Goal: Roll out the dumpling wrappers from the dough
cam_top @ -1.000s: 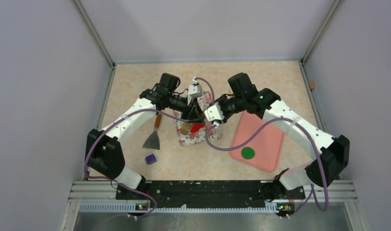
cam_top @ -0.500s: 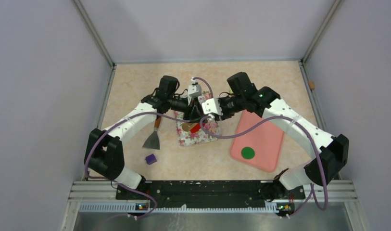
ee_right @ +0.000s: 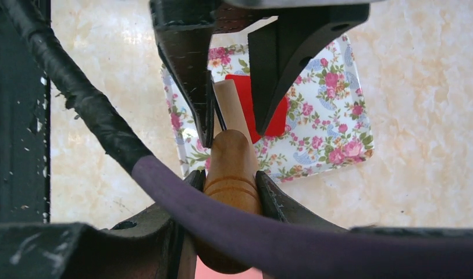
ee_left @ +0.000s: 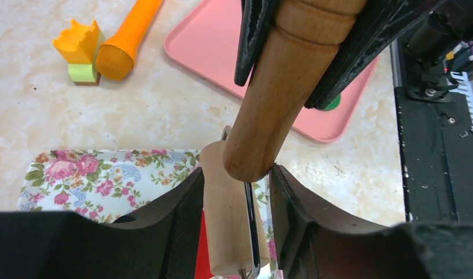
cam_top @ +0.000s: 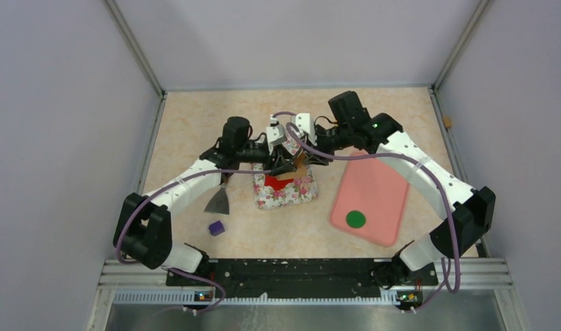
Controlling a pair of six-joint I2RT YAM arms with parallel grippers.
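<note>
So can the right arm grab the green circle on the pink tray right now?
Probably not yet. The right gripper is clamped on the rolling pin above the flowery tray, so it's busy. Nothing covers the green circle on the pink tray, though.

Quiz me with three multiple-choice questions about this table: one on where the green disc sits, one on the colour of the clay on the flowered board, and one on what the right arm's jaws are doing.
1. Where is the green disc?
A. on the pink tray
B. on the flowered board
C. in a blue bowl

2. What colour is the clay on the flowered board?
A. yellow
B. red
C. white

3. The right arm's jaws are:
A. spread wide over bare table
B. closed on a spoon
C. closed on the wooden rolling pin

Answers:
1 A: the top view shows the disc lying on the tray.
2 B: the right wrist view shows red clay on the board.
3 C: that view shows both jaws pressed against the pin's handle.
</note>
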